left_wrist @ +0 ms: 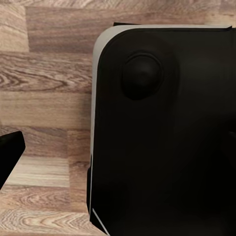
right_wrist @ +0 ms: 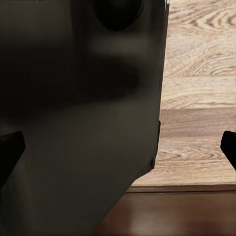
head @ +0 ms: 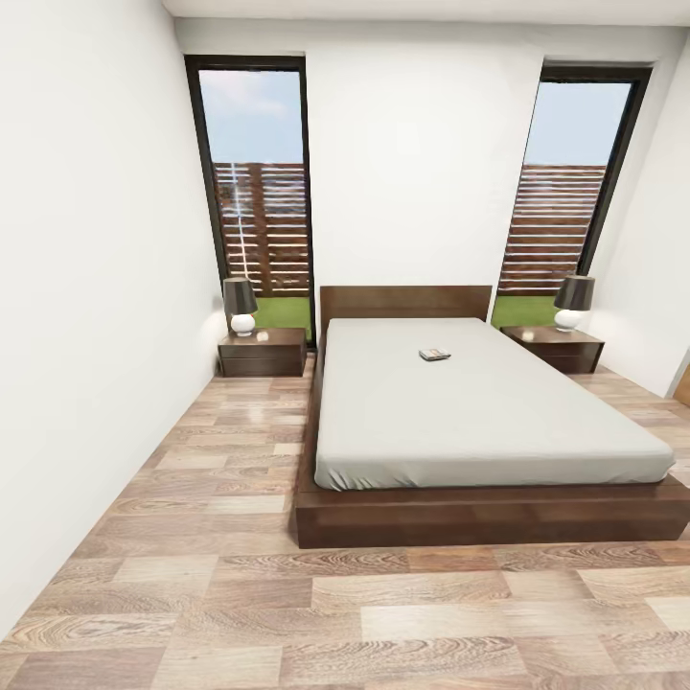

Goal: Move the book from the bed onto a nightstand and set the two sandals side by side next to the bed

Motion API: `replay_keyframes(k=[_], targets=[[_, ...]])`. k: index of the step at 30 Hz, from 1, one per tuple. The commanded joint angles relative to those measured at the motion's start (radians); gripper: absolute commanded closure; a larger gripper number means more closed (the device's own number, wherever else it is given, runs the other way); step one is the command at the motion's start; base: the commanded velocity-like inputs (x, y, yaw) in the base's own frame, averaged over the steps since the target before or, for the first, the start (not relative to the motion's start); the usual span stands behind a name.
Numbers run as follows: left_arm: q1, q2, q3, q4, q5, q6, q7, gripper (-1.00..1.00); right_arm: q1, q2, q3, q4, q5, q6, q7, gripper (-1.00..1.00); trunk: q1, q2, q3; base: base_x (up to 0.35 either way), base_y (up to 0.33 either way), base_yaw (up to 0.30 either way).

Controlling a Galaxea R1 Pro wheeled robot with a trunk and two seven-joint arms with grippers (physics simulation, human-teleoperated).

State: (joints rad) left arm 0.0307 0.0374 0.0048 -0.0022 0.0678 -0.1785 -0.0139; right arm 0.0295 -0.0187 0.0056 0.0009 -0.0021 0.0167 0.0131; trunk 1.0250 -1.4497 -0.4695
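A: Where's your target?

B: The small pale paperback book (head: 434, 355) lies mid-frame on the off-white mattress of the low dark-framed bed (head: 479, 513), towards the headboard.

A: Risks?

B: It sits far from every edge, so you may overreach. Two boxy dark wooden nightstands (head: 263, 352) (head: 556, 347) each carry a white-based lamp (head: 241, 305) you could knock. I see no sandals here.

A: Grippers?

B: The wrist views show dark robot body over wood-plank floor (left_wrist: 44, 98); I can't tell whether either is spread or closed.
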Motion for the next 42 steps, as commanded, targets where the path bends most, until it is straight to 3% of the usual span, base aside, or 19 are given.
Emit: replay_keyframes(k=[1, 42], targets=[[0.0, 0.0, 0.0, 0.0, 0.007, -0.003, -0.001, -1.0, 0.0, 0.0, 0.001, -0.001, 0.0, 0.002, 0.001, -1.0, 0.0, 0.0, -0.001, 0.0, 0.0, 0.0], [-0.001, -0.004, -0.005, 0.001, -0.007, 0.015, 0.002, -1.0, -0.002, -0.001, -0.002, -0.005, 0.001, 0.014, -0.007, -1.0, 0.0, 0.0, -0.001, 0.0, 0.0, 0.0]])
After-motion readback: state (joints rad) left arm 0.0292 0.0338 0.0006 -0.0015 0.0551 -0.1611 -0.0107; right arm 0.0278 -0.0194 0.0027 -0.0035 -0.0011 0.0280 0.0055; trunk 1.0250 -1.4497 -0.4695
